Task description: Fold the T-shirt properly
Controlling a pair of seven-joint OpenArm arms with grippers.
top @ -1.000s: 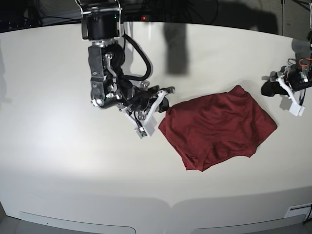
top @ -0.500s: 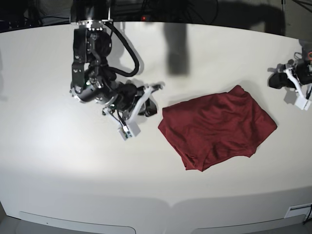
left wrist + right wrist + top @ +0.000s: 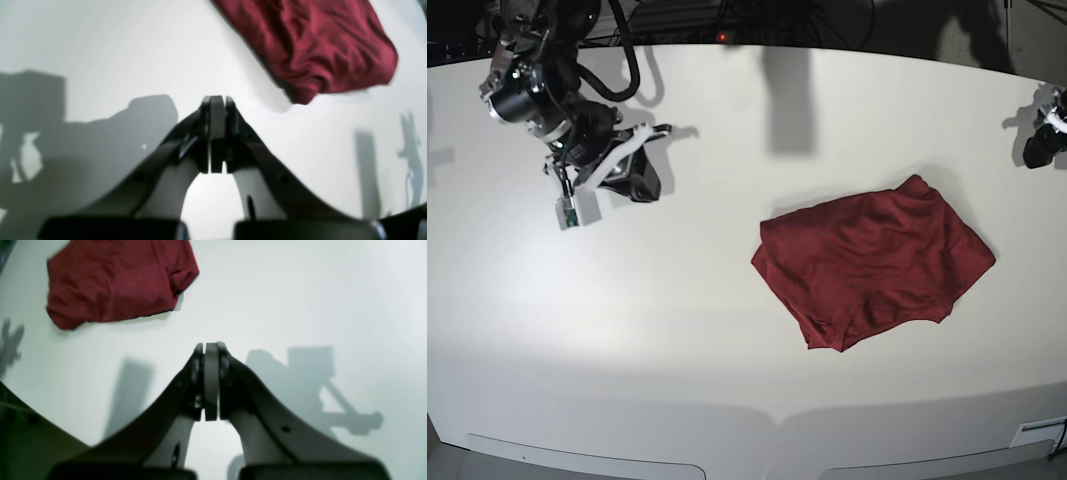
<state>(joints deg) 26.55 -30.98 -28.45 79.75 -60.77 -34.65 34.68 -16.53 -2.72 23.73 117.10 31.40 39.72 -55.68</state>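
While the T-shirt [image 3: 872, 265] lies folded, the left hand [image 3: 216, 100] and right hand [image 3: 210, 346] are closed, empty.

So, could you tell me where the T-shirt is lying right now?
In the base view the T-shirt lies folded on the white table, right of centre, apart from both grippers.

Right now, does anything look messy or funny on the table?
A little. The T-shirt is folded into a bundle, but it lies crooked on the table, with wrinkles and uneven edges. One corner pokes out at the top and a lower layer peeks out in front. Both claws are shut and away from it.
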